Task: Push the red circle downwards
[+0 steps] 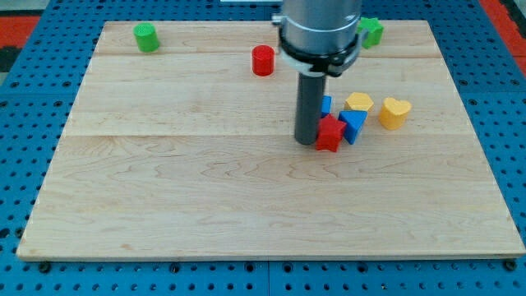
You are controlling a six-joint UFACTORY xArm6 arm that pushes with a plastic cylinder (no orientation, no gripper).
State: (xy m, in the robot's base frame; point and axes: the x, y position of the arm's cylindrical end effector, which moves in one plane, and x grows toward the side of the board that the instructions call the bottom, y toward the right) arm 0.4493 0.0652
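Note:
The red circle [263, 61] stands near the view's top, a little left of centre, on the wooden board [205, 189]. My tip [306, 141] rests on the board well below and to the right of it, touching the left side of a red star-shaped block [330, 134]. The rod and the arm's grey body hide part of the board above the tip.
A blue triangular block [353, 125] sits right of the red star, with a small blue block [326, 104] behind it. A yellow block [358, 102] and a yellow heart [394, 113] lie further right. A green circle [147, 37] is top left, a green block [371, 31] top right.

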